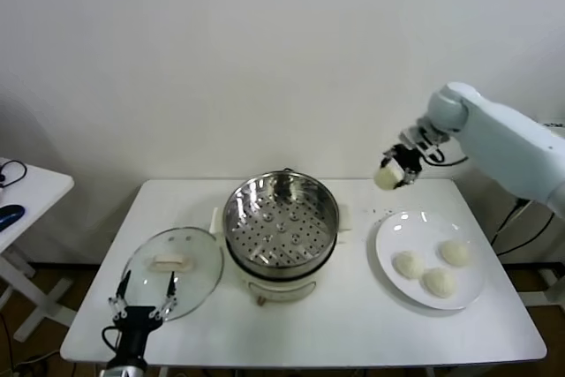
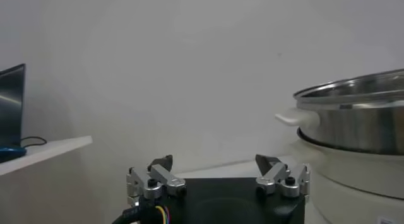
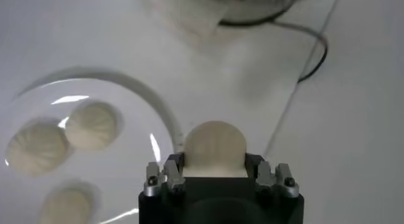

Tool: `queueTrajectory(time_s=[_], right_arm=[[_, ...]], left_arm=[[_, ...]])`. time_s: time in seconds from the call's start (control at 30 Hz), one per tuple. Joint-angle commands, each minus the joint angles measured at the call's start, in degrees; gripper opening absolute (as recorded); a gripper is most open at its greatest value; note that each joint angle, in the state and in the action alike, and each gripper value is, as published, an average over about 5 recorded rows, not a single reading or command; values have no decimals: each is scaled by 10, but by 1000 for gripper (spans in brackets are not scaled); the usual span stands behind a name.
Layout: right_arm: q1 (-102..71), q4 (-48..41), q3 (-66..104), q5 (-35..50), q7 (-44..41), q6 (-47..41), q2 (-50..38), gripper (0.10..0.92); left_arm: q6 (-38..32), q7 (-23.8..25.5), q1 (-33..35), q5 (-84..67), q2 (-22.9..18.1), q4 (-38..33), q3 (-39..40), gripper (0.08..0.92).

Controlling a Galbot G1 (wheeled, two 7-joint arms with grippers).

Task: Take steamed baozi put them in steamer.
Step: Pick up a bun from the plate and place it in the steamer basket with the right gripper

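My right gripper (image 1: 394, 174) is shut on a cream-white baozi (image 1: 386, 179), held in the air above the table's far edge, up and left of the white plate (image 1: 388, 258). In the right wrist view that baozi (image 3: 214, 149) sits clamped between the jaws. Three more baozi (image 1: 409, 264) (image 1: 439, 282) (image 1: 455, 252) lie on the plate. The steel steamer (image 1: 281, 218), with its perforated tray bare, stands mid-table, left of the held bun. My left gripper (image 1: 141, 297) rests open and empty at the front left, by the glass lid.
A round glass lid (image 1: 173, 271) with a white handle lies flat left of the steamer. A white side table (image 1: 26, 196) with a dark object stands at far left. A black cable (image 3: 309, 48) runs across the tabletop near the steamer.
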Motion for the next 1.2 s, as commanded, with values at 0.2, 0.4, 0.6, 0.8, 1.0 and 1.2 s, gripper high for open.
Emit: queueTrajectory(time_s=[0.2, 0.4, 0.6, 0.8, 1.0, 1.2], right_arm=[[52, 129, -44, -112, 1, 66, 133, 628], [-7, 93, -37, -162, 7, 90, 209, 628], [-48, 61, -36, -207, 13, 108, 245, 625], [-78, 32, -35, -235, 16, 111, 259, 619], [-95, 0, -30, -250, 18, 113, 264, 622], [-101, -11, -27, -258, 18, 119, 266, 622]], left_arm=[[1, 2, 5, 6, 4, -4, 1, 823], [3, 2, 9, 9, 1, -10, 2, 823], [6, 4, 13, 10, -1, -20, 1, 823], [6, 5, 15, 8, -1, -23, -1, 823], [5, 7, 16, 6, 0, -22, -1, 823], [3, 8, 14, 5, 2, -18, -2, 823]])
